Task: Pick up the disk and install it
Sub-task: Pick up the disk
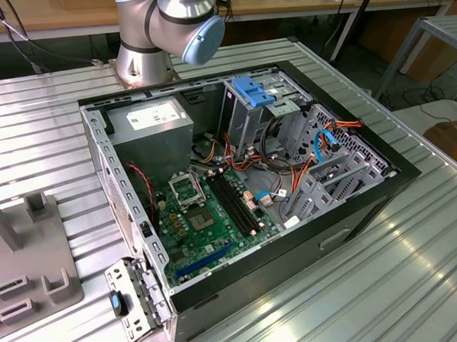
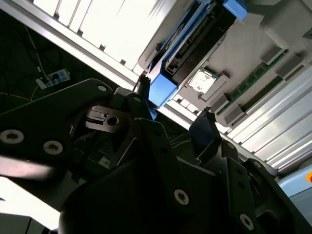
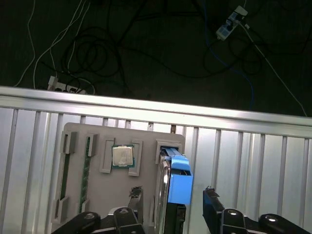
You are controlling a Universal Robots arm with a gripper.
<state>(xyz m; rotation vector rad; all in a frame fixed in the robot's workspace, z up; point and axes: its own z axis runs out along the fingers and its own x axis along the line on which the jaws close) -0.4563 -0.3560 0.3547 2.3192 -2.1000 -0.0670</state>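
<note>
Black-fingered gripper [image 3: 172,192] open, fingers spread clear on either side of upright grey-metal disk [image 3: 178,185] with blue plastic rail frame, slotted in flat grey fixture tray [image 3: 97,195].

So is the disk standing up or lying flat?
Standing up, on its edge. In the first wrist view the disk sticks up from a slot in the grey holder.

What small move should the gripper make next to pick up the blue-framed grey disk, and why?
Probably lower the gripper a little. In the first wrist view the grey metal disk with its blue plastic rail frame stands on edge in the grey holder tray, between the open fingers, whose tips seem barely to reach it.
</note>
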